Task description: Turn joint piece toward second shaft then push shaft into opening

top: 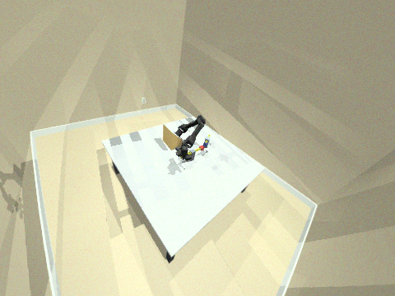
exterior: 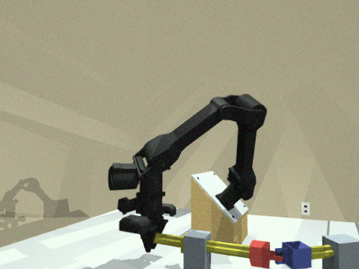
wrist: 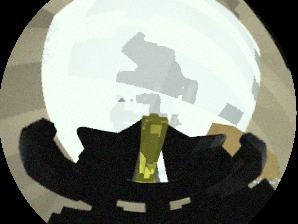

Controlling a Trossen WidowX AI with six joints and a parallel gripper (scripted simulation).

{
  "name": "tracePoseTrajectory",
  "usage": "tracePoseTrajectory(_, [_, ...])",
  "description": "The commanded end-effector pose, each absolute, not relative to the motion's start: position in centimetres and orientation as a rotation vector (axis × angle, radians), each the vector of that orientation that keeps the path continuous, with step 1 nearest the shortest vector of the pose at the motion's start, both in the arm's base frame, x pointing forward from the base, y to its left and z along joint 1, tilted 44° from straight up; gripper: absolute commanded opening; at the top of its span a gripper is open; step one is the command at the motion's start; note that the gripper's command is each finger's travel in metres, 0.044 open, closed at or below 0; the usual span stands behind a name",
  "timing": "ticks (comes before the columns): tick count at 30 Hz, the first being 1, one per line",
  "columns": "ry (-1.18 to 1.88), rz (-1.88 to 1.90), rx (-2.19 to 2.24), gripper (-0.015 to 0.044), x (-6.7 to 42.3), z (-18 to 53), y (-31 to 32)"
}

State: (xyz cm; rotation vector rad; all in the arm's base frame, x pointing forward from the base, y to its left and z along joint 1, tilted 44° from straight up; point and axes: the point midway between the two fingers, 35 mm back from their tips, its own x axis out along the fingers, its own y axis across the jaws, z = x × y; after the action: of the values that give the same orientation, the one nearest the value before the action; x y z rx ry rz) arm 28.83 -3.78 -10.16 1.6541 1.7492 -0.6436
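Note:
The second shaft, yellow (exterior: 228,248) (top: 197,150) (wrist: 154,137), runs through the left grey block (exterior: 197,252). Its right end meets the red joint piece (exterior: 259,254) (top: 202,148) with no gap visible; how deep it sits inside is hidden. A raised collar on the shaft lies against the block's left side. The red piece is linked to the blue hinge part (exterior: 297,255) on the first shaft (exterior: 321,251), which reaches the right grey block (exterior: 345,252). My gripper (exterior: 151,240) (wrist: 150,121) is shut on the second shaft's free left end, left of the left block.
A wooden block (exterior: 218,224) (top: 170,139) with a slanted white plate (exterior: 213,183) carries the arm's base, behind the shafts. All stands on a white table (top: 177,205). A wall outlet (exterior: 305,208) is on the wall behind.

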Motion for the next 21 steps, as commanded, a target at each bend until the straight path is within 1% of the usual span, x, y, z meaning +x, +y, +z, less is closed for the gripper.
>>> tracePoseTrajectory(1, [1.75, -0.643, 1.653, 0.0053, 28.83, -10.17, -3.77])
tracePoseTrajectory(2, [1.75, -0.643, 1.653, 0.0067, 28.83, -10.17, -3.77])
tracePoseTrajectory(7, [1.75, -0.643, 1.653, 0.0067, 28.83, -10.17, -3.77])
tracePoseTrajectory(21, [1.75, -0.643, 1.653, 0.0434, 28.83, -10.17, -3.77])
